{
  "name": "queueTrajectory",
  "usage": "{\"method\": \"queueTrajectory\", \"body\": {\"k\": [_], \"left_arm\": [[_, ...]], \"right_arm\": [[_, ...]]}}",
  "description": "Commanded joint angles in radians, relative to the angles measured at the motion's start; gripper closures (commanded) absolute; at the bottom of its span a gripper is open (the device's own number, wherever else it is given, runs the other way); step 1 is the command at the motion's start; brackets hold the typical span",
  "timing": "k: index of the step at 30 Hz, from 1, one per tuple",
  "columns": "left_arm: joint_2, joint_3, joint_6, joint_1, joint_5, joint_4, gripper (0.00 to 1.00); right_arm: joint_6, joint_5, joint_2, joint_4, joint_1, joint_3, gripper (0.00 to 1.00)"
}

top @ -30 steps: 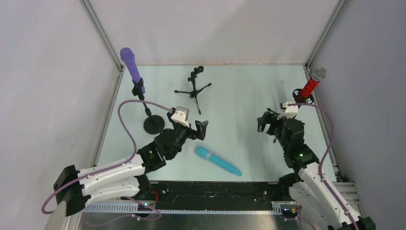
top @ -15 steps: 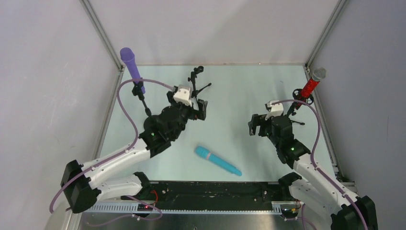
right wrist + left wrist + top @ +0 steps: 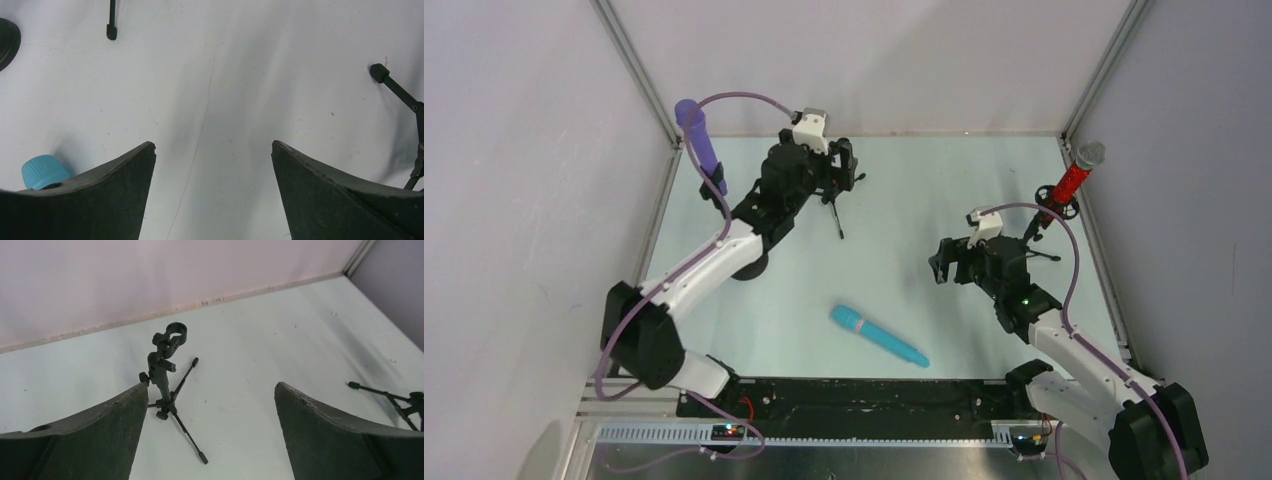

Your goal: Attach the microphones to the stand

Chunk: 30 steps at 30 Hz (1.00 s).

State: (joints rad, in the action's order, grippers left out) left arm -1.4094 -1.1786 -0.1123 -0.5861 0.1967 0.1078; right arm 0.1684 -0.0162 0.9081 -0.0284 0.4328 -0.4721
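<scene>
A teal-blue microphone (image 3: 879,336) with a pink ring lies flat on the table near the front; its head (image 3: 42,170) shows beside my right gripper's left finger. The purple microphone (image 3: 696,135) stands clipped in a round-base stand at the back left. At the right edge the red microphone (image 3: 1071,180) sits in a tripod stand. An empty tripod stand (image 3: 167,367) with an open clip is at the back centre. My left gripper (image 3: 840,165) (image 3: 210,387) hangs open just above and in front of it. My right gripper (image 3: 949,262) (image 3: 212,145) is open over bare table, right of the teal microphone.
The purple microphone's round base (image 3: 746,264) is partly hidden under my left arm. Legs of the red microphone's tripod (image 3: 395,87) (image 3: 385,392) spread on the table at the right. Walls and a metal frame (image 3: 639,75) enclose the table at the back and sides.
My left arm has swung from near the teal microphone to the back, over the empty tripod stand. My right gripper has drifted left and slightly farther out. Both stay open.
</scene>
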Motion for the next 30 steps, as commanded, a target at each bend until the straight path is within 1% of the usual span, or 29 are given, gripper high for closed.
{"method": "queueTrajectory", "body": {"k": [1,9,11,16,22,24,28,30], "left_arm": [[-0.107,-0.096,-0.027,0.058,-0.16,-0.026,0.0],[-0.313,-0.245,0.022,0.114,-0.189,-0.075,0.01],[-0.36,-0.293,0.034,0.125,-0.22,-0.095,0.02],[-0.451,-0.358,0.064,0.145,-0.229,-0.158,0.05],[-0.501,-0.394,0.124,0.152,-0.161,-0.175,0.06],[-0.509,-0.401,0.146,0.152,-0.146,-0.178,0.04],[-0.497,-0.386,0.188,0.153,-0.16,-0.171,0.02],[-0.478,-0.365,0.208,0.154,-0.172,-0.136,0.01]], "right_arm": [[0.005,0.039,-0.003,-0.06,-0.028,0.007,0.1],[0.014,0.1,-0.018,-0.078,-0.121,0.043,0.11],[0.019,0.111,-0.016,-0.085,-0.134,0.048,0.11],[0.022,0.131,-0.002,-0.099,-0.161,0.05,0.12],[0.031,0.149,0.005,-0.104,-0.188,0.051,0.12],[0.032,0.152,0.007,-0.108,-0.193,0.05,0.12],[0.035,0.156,0.013,-0.113,-0.196,0.051,0.13],[0.036,0.157,0.019,-0.118,-0.196,0.05,0.13]]}}
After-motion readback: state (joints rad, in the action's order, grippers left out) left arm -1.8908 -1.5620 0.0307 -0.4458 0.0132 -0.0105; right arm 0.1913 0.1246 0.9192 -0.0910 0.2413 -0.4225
